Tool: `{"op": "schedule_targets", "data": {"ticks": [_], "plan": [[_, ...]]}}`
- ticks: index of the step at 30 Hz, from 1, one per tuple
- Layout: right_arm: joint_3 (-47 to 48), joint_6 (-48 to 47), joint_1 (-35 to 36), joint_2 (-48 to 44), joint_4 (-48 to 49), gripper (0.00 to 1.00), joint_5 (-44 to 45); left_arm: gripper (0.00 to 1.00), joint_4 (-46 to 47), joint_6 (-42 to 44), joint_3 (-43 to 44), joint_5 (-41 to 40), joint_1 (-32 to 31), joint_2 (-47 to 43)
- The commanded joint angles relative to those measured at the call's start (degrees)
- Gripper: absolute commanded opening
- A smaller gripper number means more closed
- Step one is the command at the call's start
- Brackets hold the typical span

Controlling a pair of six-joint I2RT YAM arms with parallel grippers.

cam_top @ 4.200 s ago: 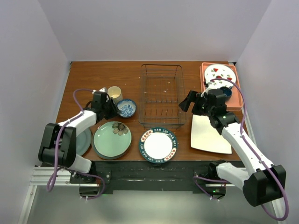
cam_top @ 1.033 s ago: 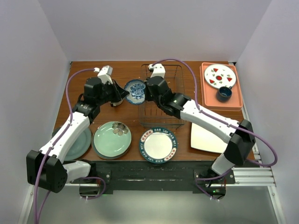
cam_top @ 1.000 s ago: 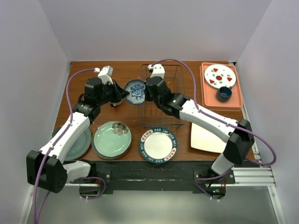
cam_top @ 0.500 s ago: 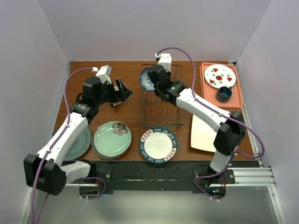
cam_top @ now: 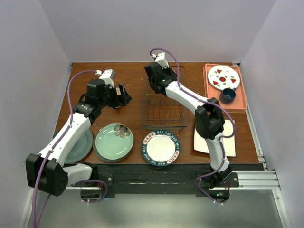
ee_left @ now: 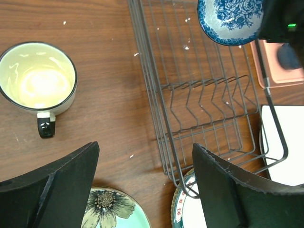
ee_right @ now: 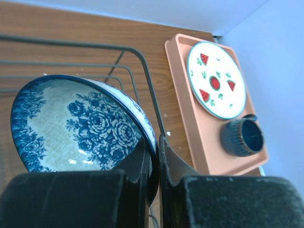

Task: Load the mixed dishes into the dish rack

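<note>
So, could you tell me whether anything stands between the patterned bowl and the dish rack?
Nothing visible does. The right gripper holds the small blue-white patterned bowl by its rim above the dish rack's far end, and the wire floor beneath shows nothing in it.

Left arm (cam_top: 71, 130) extended, fingers (ee_left: 52, 190) spread wide; right arm (cam_top: 183, 92) stretched far forward — fingers (ee_right: 71, 199) pinched.

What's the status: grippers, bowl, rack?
Left gripper open, empty. Right gripper shut on rim of small blue-white patterned bowl, over dark wire dish rack. Nothing blocking seen.
</note>
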Motion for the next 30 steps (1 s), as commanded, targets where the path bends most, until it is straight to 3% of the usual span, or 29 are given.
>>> {"op": "schedule_targets", "data": {"ticks": [1,14,30], "plan": [[5.8,-10.6,0.5,3.1,6.0,0.00,9.9,0.84,0.7,1.5,1.3,0.3,-0.1,0.9],[7.2,-21.2,-0.2,12.5,14.3,0.00,19.1,0.84,3.7,-0.1,-2.6,5.4,-0.1,4.4],[7.3,-38.3,-2.3,19.4,30.2,0.00,22.1,0.85,-1.5,-0.6,-2.0,-1.7,-0.1,0.5]]}}
